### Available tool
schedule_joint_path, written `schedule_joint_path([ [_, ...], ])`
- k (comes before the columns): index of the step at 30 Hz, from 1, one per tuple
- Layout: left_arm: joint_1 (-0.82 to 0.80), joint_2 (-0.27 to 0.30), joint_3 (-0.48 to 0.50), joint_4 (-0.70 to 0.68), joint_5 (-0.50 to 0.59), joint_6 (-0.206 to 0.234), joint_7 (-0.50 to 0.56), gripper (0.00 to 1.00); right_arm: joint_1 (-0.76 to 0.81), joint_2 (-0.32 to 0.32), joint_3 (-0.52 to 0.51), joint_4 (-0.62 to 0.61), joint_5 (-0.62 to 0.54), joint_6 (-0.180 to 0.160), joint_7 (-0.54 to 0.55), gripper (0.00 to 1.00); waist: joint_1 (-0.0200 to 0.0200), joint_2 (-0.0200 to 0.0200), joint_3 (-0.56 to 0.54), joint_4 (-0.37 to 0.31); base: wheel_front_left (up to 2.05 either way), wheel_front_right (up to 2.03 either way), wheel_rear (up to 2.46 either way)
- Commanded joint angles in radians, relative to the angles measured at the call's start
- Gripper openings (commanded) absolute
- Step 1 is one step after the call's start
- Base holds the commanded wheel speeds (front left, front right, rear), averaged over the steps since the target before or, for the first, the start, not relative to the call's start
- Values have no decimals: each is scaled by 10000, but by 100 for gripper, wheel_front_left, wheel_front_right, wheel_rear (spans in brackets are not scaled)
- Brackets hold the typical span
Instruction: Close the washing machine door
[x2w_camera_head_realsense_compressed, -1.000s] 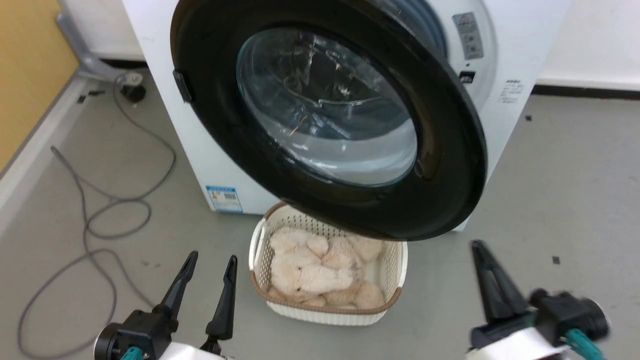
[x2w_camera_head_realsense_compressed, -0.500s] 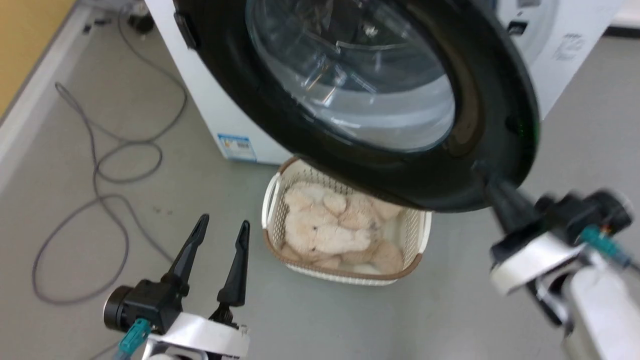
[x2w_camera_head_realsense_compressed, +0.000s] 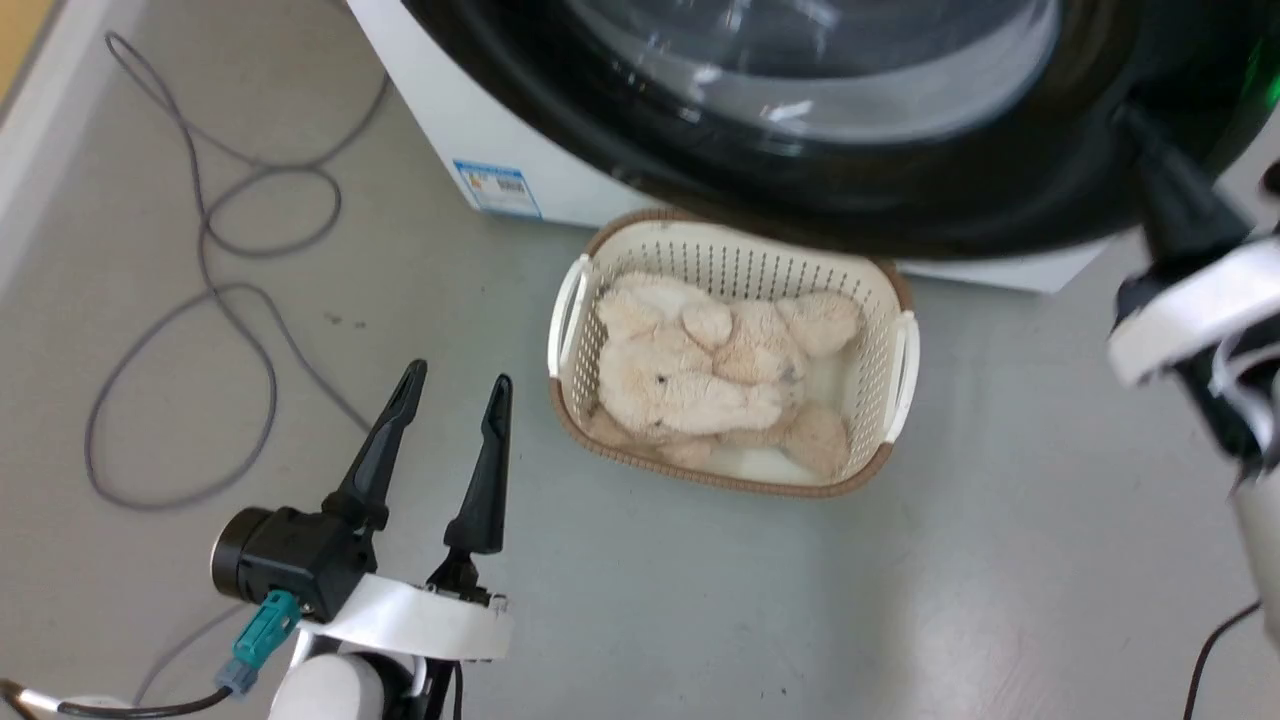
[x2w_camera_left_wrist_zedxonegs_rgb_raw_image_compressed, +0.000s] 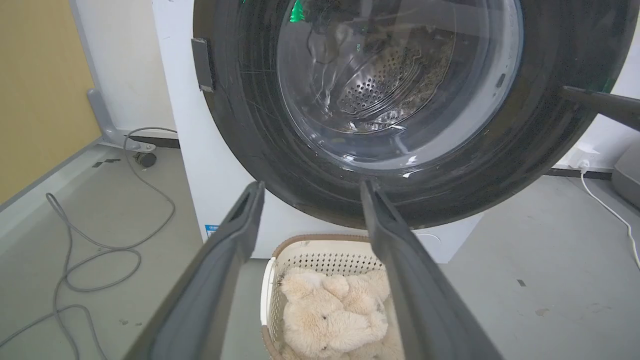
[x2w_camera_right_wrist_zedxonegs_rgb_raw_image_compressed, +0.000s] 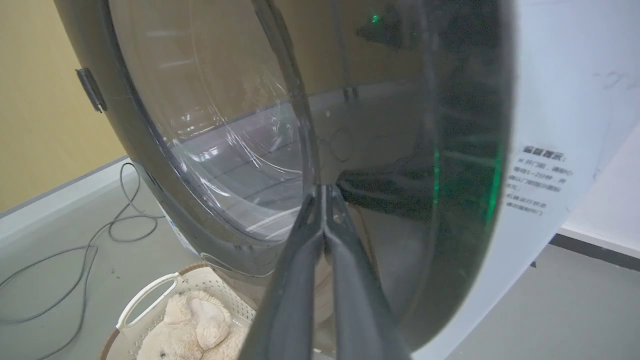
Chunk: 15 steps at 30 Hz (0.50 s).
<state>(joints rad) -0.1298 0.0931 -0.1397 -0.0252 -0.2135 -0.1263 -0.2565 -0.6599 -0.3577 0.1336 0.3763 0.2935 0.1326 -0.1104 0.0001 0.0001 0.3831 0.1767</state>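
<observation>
Since a second ago the right gripper (x2w_camera_right_wrist_zedxonegs_rgb_raw_image_compressed: 322, 189) has moved across to the right rim of the washing machine door (x2w_camera_head_realsense_compressed: 850, 190). The head camera has tipped down too. Nearest, at the left, the left gripper (x2w_camera_head_realsense_compressed: 459, 372) hovers over the grey floor (x2w_camera_head_realsense_compressed: 700, 600), fingers apart, holding nothing. Just beyond it, a cream perforated basket (x2w_camera_head_realsense_compressed: 740, 265) sits on the floor with beige plush toys (x2w_camera_head_realsense_compressed: 690, 370) inside. A grey cable (x2w_camera_head_realsense_compressed: 200, 250) loops on the floor at far left. Behind the basket stands the white washing machine (x2w_camera_head_realsense_compressed: 500, 130), with a blue label (x2w_camera_head_realsense_compressed: 497, 187) low on its front. Its door stands out from the front, not shut, overhanging the basket's far edge. The right fingers are pressed together, tips apparently touching the black rim; blur makes contact unsure.
</observation>
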Motion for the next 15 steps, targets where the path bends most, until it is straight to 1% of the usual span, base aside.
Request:
schedule_joint_path([
  [1,-224,-50,-1,-68,-1,-43,-53,100,-481,-52,-177,234,128,-19,43,0,-1,-1,275,51,0,0,0],
  [9,-624,-72,-169,-146,-42,-43,-53,100,-2127,-176,-672,1150,241,-19,320,0,-1,-1,830,185,0,0,0],
  [15,-710,-68,-152,-108,-47,-43,-53,100,-2788,-154,-1046,1750,120,-19,312,0,-1,-1,936,246,0,0,0],
])
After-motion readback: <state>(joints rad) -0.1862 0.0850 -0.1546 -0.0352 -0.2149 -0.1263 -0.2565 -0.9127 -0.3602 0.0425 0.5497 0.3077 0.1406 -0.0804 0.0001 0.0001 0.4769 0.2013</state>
